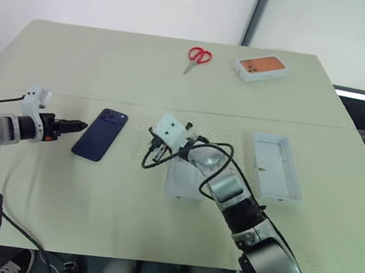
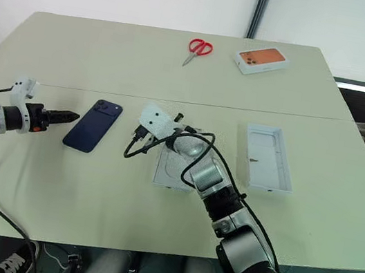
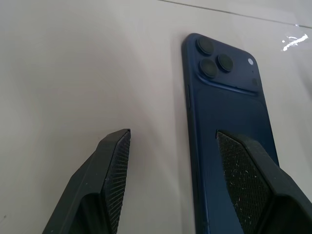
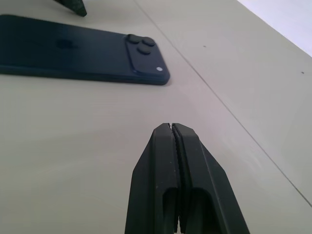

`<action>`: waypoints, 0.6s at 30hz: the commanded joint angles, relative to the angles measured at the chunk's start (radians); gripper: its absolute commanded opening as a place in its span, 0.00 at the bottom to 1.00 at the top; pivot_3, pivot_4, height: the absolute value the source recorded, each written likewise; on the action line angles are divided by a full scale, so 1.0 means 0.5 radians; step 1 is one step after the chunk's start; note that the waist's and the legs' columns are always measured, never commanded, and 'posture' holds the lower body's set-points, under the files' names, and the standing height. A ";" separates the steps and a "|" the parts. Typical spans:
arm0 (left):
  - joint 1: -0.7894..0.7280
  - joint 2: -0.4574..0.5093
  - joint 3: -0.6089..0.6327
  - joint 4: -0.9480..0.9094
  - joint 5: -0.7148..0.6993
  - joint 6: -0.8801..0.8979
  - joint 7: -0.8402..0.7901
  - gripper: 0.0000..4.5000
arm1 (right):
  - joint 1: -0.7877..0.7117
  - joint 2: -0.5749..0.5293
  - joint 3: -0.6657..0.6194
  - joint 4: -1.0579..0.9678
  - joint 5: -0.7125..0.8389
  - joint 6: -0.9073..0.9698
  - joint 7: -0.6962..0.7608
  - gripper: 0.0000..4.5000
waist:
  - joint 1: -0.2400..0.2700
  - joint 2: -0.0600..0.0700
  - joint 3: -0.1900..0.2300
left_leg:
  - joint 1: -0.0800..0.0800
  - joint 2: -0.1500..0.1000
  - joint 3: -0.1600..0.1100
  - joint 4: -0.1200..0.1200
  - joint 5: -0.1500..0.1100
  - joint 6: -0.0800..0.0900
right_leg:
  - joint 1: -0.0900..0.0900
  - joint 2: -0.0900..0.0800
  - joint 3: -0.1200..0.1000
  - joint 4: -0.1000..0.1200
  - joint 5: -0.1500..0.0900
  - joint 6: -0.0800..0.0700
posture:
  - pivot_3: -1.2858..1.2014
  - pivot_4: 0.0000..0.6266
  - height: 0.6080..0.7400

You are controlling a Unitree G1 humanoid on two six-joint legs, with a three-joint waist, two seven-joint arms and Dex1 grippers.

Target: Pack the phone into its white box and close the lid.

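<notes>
Phone point(image 1: 100, 134) face-down | white box point(image 1: 183, 176) half hidden by right arm

Looked like a lab or test room: plain white walls, a broad pale beige tabletop point(image 1: 111, 61) carrying red-handled scissors point(image 1: 197, 58) and a white box with an orange phone picture point(image 1: 261, 67).

no readable text, labels, brands, numbers or signs anywhere in these views except a faint Apple logo on the phone.
</notes>
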State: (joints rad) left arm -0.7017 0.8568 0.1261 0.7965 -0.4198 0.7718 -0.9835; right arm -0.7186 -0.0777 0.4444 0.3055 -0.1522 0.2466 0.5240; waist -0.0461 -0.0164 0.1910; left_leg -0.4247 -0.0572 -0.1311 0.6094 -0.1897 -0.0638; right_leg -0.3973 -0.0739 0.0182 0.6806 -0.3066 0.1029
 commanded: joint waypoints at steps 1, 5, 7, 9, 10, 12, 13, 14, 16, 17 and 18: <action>0.029 -0.055 -0.122 0.017 0.065 0.142 -0.129 0.66 | -0.028 0.070 0.042 -0.025 -0.032 -0.058 0.003 0.01 | 0.001 0.000 0.000 | 0.001 0.000 0.000 0.001 0.001 -0.001 | 0.000 0.000 0.000 0.002 0.000 0.000 | 0.52 0.24 1.00; 0.116 -0.082 -0.228 -0.132 -0.017 0.473 -0.393 0.66 | -0.016 0.090 0.008 -0.088 0.036 0.036 0.102 0.01 | 0.003 0.001 0.000 | 0.015 0.000 -0.001 0.003 0.002 -0.002 | 0.015 0.001 0.001 0.004 0.000 0.000 | 0.52 0.24 1.00; 0.213 -0.070 -0.288 -0.273 -0.029 0.576 -0.463 0.66 | -0.018 0.086 0.016 -0.095 0.022 0.038 0.121 0.01 | 0.003 0.001 0.000 | 0.024 0.000 0.000 0.001 0.001 -0.001 | 0.019 0.000 0.003 0.003 -0.001 0.000 | 0.52 0.24 1.00; 0.262 -0.081 -0.272 -0.358 -0.058 0.669 -0.463 0.66 | -0.021 0.074 0.042 -0.076 -0.010 0.012 0.132 0.01 | 0.003 0.004 -0.003 | 0.033 0.000 0.001 -0.003 0.001 -0.001 | 0.022 -0.001 0.005 0.002 -0.001 -0.001 | 0.52 0.24 1.00; 0.279 -0.098 -0.258 -0.391 -0.060 0.677 -0.441 0.66 | -0.024 0.072 0.058 -0.056 -0.027 0.035 0.139 0.01 | 0.004 0.004 -0.003 | 0.034 0.001 0.001 -0.003 0.001 -0.001 | 0.022 -0.001 0.005 0.002 -0.001 -0.001 | 0.52 0.24 1.00; 0.284 -0.141 -0.213 -0.437 -0.082 0.717 -0.390 0.66 | -0.024 0.080 0.087 -0.020 -0.055 0.076 0.150 0.01 | 0.005 0.009 -0.007 | 0.034 0.001 0.000 -0.004 0.001 -0.001 | 0.021 -0.001 0.005 0.002 -0.001 -0.001 | 0.52 0.24 1.00; 0.278 -0.161 -0.188 -0.450 -0.088 0.722 -0.360 0.66 | -0.027 0.092 0.095 0.004 -0.068 0.091 0.146 0.01 | 0.007 0.010 -0.009 | 0.034 0.001 0.000 -0.004 0.001 -0.001 | 0.021 -0.001 0.005 0.002 -0.001 -0.001 | 0.52 0.24 1.00; 0.263 -0.187 -0.157 -0.436 -0.070 0.676 -0.300 0.66 | -0.045 0.097 0.117 0.049 -0.117 0.086 0.113 0.01 | 0.010 0.012 -0.009 | 0.034 0.000 0.000 -0.004 0.001 -0.001 | 0.021 -0.002 0.005 0.002 -0.001 -0.001 | 0.52 0.24 1.00; 0.204 -0.225 -0.073 -0.355 -0.048 0.631 -0.183 0.66 | -0.090 0.098 0.177 0.158 -0.219 0.075 0.071 0.01 | 0.022 0.013 -0.010 | 0.034 -0.001 0.000 -0.004 0.002 -0.001 | 0.021 -0.003 0.005 0.002 -0.001 -0.001 | 0.52 0.24 1.00; 0.172 -0.238 -0.010 -0.321 -0.056 0.628 -0.129 0.66 | -0.129 0.109 0.196 0.235 -0.262 0.078 0.046 0.01 | 0.028 0.013 -0.010 | 0.034 -0.001 -0.001 -0.004 0.003 0.001 | 0.022 -0.003 0.004 0.002 -0.001 -0.001 | 0.52 0.24 1.00; 0.151 -0.247 0.033 -0.301 -0.063 0.632 -0.098 0.66 | -0.156 0.121 0.203 0.291 -0.285 0.079 0.031 0.01 | 0.031 0.013 -0.010 | 0.034 -0.002 -0.002 -0.004 0.006 0.001 | 0.022 -0.003 0.003 0.002 -0.001 -0.001 | 0.52 0.24 1.00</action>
State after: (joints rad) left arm -0.6315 0.7513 0.1411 0.6065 -0.4673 1.0828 -1.0995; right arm -0.7588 -0.0355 0.5366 0.4367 -0.2660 0.2947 0.5592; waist -0.0305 -0.0099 0.1860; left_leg -0.4077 -0.0580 -0.1328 0.6073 -0.1849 -0.0633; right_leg -0.3866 -0.0754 0.0193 0.6818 -0.3071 0.1021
